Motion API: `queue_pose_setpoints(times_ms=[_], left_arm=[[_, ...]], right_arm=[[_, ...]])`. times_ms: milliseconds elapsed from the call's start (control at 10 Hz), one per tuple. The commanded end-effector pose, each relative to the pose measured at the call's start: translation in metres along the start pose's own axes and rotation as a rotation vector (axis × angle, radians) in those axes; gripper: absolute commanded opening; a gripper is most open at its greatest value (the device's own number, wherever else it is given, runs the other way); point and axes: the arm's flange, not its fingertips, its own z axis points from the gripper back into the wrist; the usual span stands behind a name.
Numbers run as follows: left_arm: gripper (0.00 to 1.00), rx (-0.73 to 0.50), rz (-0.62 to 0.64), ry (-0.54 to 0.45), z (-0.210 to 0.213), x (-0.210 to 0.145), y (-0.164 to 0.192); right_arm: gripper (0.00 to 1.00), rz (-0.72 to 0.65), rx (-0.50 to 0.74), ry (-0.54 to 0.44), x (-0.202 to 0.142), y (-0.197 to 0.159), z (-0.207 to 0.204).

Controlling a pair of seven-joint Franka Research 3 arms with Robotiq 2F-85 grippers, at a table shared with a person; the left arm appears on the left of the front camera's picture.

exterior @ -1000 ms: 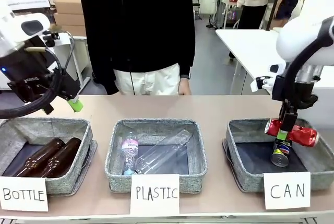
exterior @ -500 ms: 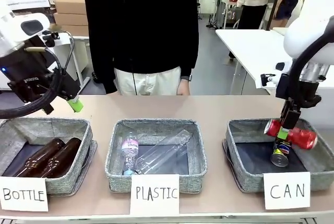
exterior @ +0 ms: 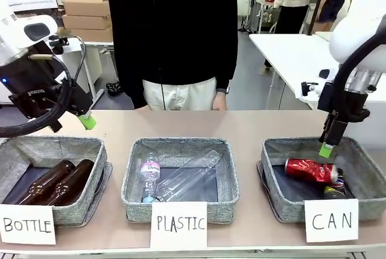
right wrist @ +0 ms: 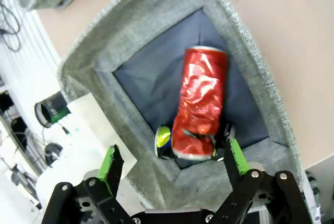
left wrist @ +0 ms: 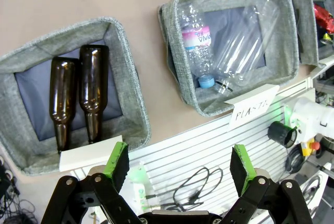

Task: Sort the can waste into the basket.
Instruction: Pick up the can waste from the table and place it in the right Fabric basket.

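The crushed red can (exterior: 310, 170) (right wrist: 201, 102) lies on its side inside the grey basket (exterior: 274, 177) (right wrist: 156, 25) behind the "CAN" sign (exterior: 331, 220). It rests across the blue, yellow and silver can (exterior: 333, 189) (right wrist: 163, 140), which is mostly hidden under it. My right gripper (exterior: 326, 149) (right wrist: 171, 162) hangs open just above the basket's far side, with nothing between its fingers. My left gripper (exterior: 87, 122) (left wrist: 178, 162) is open and empty, held above the bottle bin at the left.
The left bin (exterior: 90, 150) holds two brown glass bottles (exterior: 51, 180) behind a "BOTTLE" sign. The middle bin (exterior: 136, 156) holds clear plastic bottles (exterior: 181, 177) behind a "PLASTIC" sign. A person in black stands at the table's far edge.
My right gripper opened and rose a little; the red can dropped from it and now lies in the basket on the other can. The left arm stayed still.
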Motion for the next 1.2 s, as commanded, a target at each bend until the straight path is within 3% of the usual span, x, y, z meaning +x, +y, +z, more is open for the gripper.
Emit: queue_pose_setpoints(times_ms=[0,100,200,300,400,500,600,800,900,1100], left_arm=[[1.00,-0.009,-0.012,-0.009,0.000,0.000,0.002],[1.00,-0.009,-0.012,-0.009,0.000,0.000,0.002],[1.00,-0.009,-0.012,-0.009,0.000,0.000,0.002],[1.00,-0.009,-0.012,-0.009,0.000,0.000,0.002],[1.00,-0.009,-0.012,-0.009,0.000,0.000,0.002],[1.00,-0.009,-0.012,-0.009,0.000,0.000,0.002],[1.00,-0.009,-0.012,-0.009,0.000,0.000,0.002],[1.00,-0.009,-0.012,-0.009,0.000,0.000,0.002],[1.00,-0.009,-0.012,-0.009,0.000,0.000,0.002],[1.00,-0.009,-0.012,-0.009,0.000,0.000,0.002]], right_arm=[[1.00,0.016,0.026,-0.053,0.002,-0.008,0.005],[1.00,-0.035,0.039,-0.128,0.001,-0.008,0.010],[1.00,-0.184,0.105,-0.352,-0.003,-0.004,0.022],[1.00,-0.364,0.453,-0.813,-0.016,0.009,0.045],[1.00,-0.412,0.739,-0.989,-0.036,0.010,0.057],[1.00,-0.412,0.960,-1.074,-0.057,0.004,0.061],[1.00,-0.437,1.068,-1.136,-0.067,-0.003,0.059],[1.00,-0.480,1.054,-1.130,-0.066,-0.007,0.054],[1.00,-0.241,0.693,-0.661,-0.074,0.010,0.064],[1.00,-0.241,0.693,-0.661,-0.074,0.010,0.064]])
